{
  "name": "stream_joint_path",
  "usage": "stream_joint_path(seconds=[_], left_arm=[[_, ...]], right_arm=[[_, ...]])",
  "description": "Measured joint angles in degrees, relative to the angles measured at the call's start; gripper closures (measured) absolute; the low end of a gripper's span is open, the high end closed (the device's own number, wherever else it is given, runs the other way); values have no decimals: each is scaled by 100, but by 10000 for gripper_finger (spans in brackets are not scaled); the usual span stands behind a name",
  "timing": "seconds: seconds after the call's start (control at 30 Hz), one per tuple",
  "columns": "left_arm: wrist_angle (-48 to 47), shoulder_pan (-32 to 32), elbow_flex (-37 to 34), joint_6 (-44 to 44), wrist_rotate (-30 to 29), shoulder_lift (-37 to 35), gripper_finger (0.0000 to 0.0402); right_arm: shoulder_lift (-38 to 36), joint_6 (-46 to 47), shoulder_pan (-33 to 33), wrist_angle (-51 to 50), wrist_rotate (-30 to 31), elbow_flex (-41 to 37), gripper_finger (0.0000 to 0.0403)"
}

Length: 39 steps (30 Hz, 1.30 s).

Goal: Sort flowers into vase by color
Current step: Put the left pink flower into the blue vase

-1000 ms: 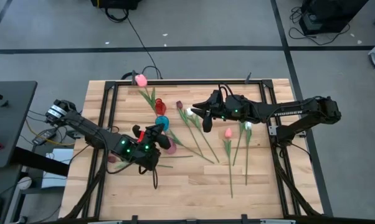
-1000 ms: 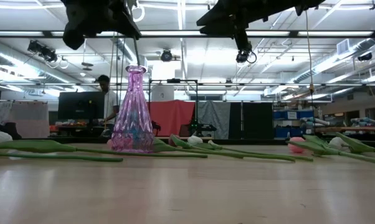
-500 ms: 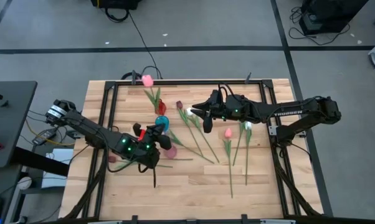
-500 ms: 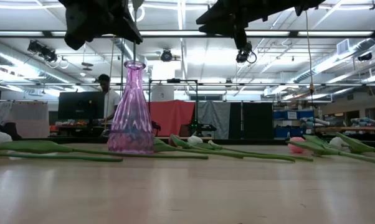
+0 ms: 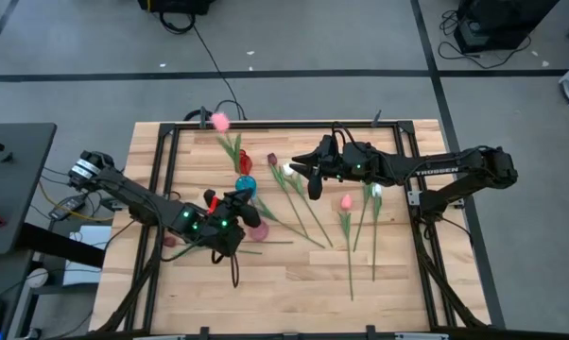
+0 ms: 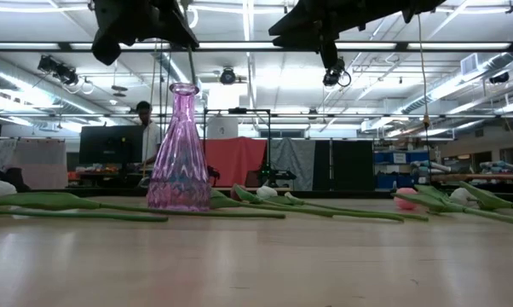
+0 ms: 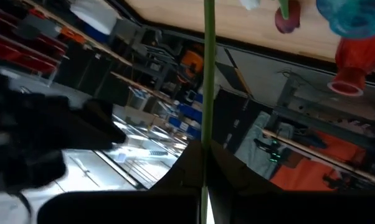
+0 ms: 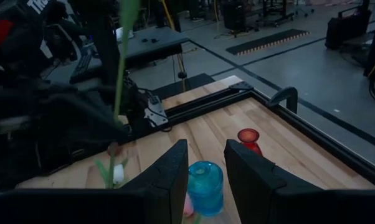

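Wooden table (image 5: 294,274) — left gripper (image 5: 230,219) clamped on pink tulip (image 5: 220,122), stem upright, red vase (image 5: 245,162) just beyond; right gripper (image 5: 303,170) part-open, empty.

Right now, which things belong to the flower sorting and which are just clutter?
Job: pink long-stemmed tulip held by left gripper; loose tulips; red vase, blue vase, purple glass vase; open right gripper.
Idle: black floor cable; dark side desk; person in background.
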Motion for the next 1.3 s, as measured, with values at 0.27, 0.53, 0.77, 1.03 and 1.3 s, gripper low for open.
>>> stream_joint_path(seconds=[0.27, 0.53, 0.77, 1.03, 1.3], left_arm=[[-997, 797, 2, -456, 167, -87, 389], [-1211, 1569, -2, -454, 635, -84, 389], [-515, 2001, -650, 284, 717, -80, 389], [634, 2027, -1005, 1038, 627, -78, 390], [525, 2036, -1008, 1038, 723, -78, 390]], right_arm=[[0, -25, 2, 37, -13, 0, 284], [0, -189, 2, 42, -26, 0, 284], [0, -210, 2, 40, -92, 0, 284], [0, -212, -20, 48, -120, 0, 284], [0, -212, -24, 138, -158, 0, 284]])
